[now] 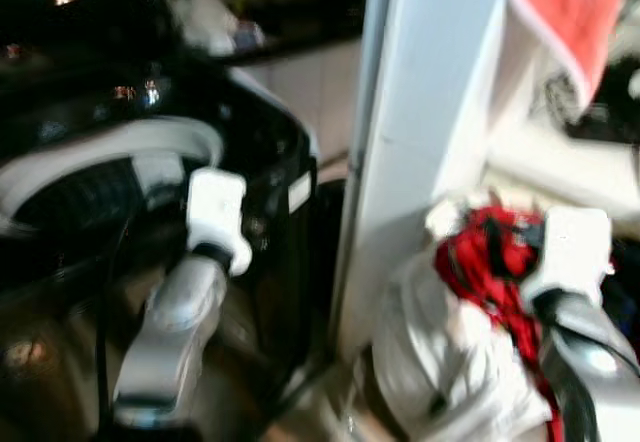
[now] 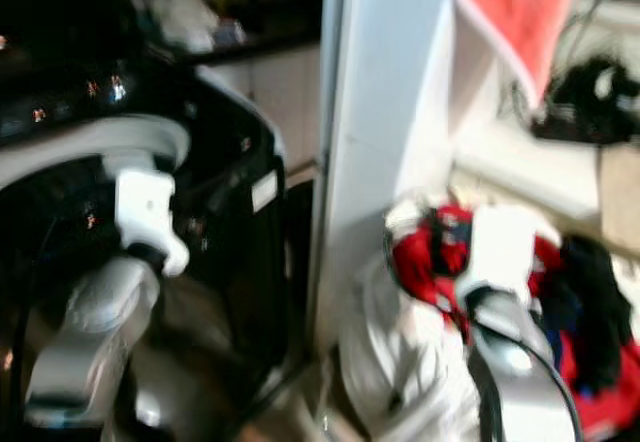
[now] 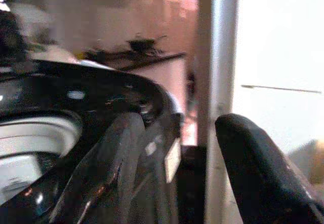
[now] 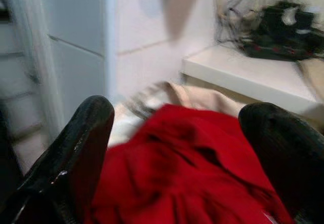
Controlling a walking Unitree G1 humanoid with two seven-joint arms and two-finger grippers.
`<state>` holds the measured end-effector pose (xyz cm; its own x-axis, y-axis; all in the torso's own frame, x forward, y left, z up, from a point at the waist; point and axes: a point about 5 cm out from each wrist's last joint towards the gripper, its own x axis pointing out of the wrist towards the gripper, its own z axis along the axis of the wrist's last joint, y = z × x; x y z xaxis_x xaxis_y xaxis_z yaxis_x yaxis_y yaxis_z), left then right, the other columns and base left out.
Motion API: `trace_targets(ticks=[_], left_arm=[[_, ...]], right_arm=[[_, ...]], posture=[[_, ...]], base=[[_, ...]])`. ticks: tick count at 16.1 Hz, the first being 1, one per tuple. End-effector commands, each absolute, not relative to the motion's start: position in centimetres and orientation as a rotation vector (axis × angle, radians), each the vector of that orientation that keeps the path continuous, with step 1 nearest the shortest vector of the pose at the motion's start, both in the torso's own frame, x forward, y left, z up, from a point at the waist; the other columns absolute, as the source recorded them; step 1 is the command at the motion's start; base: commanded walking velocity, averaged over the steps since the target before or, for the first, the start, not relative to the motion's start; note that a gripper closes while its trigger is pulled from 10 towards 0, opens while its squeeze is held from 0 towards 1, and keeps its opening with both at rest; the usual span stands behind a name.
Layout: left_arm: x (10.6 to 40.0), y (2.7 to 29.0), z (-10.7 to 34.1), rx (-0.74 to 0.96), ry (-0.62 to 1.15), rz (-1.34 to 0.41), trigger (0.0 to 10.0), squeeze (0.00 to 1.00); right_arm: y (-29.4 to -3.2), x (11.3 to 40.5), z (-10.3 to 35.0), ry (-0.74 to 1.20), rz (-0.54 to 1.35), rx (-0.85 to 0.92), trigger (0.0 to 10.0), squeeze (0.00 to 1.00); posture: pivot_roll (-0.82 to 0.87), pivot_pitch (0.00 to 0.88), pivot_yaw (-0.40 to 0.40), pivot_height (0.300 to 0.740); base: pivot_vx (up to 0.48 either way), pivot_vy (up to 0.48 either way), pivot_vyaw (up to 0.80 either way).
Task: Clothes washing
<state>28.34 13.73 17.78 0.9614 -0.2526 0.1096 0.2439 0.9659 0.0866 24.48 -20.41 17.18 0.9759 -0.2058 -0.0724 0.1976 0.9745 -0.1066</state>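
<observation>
While the head views are blurred, the layout is readable: a black washing machine (image 1: 150, 162) stands on the robot's left with its pale drum rim facing up, a white pillar (image 1: 420, 112) is in the middle, and a heap of laundry sits low on the right.

The right gripper (image 4: 177, 148) is spread wide over a red garment (image 4: 182, 168) on top of that heap, one finger on either side of the cloth. Whether it has bitten in yet I cannot tell; nothing looks pinched. A white garment (image 1: 440, 362) lies just beside and under the red one.

The left gripper (image 3: 172, 153) hangs open and empty near the machine's top edge.

I judge this the pick-up step. Next the right fingers need to sink into the red cloth, close, and carry it left past the pillar to the drum.
</observation>
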Motion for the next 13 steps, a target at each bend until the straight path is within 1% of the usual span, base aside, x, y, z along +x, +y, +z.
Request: trace_targets(ticks=[1, 2, 6, 8, 10, 11, 13], left_arm=[[28.4, 13.4, 17.9, 0.074, -0.12, -0.265, 10.0, 0.0], [28.4, 13.5, 17.9, 0.066, -0.115, -0.26, 10.0, 0.0], [28.4, 13.4, 17.9, 0.087, -0.117, -0.252, 10.0, 0.0], [28.5, 13.5, 17.7, 0.118, -0.115, -0.213, 10.0, 0.0], [28.5, 13.9, 17.3, 0.094, -0.095, -0.164, 10.0, 0.0], [28.5, 14.2, 17.1, 0.048, -0.079, -0.138, 10.0, 0.0], [28.5, 14.3, 17.2, 0.059, -0.078, -0.134, 10.0, 0.0]], right_arm=[[-20.7, 24.2, 17.1, 0.099, -0.215, -0.094, 10.0, 0.0], [-20.7, 24.1, 17.1, 0.103, -0.222, -0.101, 10.0, 0.0], [-20.5, 24.3, 17.1, 0.108, -0.181, -0.125, 10.0, 0.0], [-20.3, 24.8, 17.6, 0.076, -0.132, -0.18, 10.0, 0.0], [-19.6, 25.2, 17.9, 0.045, -0.078, -0.179, 10.0, 0.0], [-19.3, 25.3, 17.8, 0.05, -0.064, -0.18, 10.0, 0.0], [-19.0, 25.5, 17.6, 0.057, -0.041, -0.18, 10.0, 0.0]], posture=[[-0.1, 0.0, -0.019, 0.74], [-0.1, 0.0, -0.02, 0.74], [-0.1, 0.0, -0.026, 0.74], [-0.1, 0.0, -0.03, 0.74], [-0.1, 0.0, -0.044, 0.74], [-0.1, 0.0, -0.048, 0.74], [-0.1, 0.0, -0.056, 0.74]], base=[[0.0, 0.48, -0.8], [0.0, 0.364, -0.59], [0.0, 0.0, 0.0], [0.0, 0.0, 0.0], [0.0, -0.381, 0.0], [0.0, 0.0, 0.0], [0.0, 0.0, 0.0]])
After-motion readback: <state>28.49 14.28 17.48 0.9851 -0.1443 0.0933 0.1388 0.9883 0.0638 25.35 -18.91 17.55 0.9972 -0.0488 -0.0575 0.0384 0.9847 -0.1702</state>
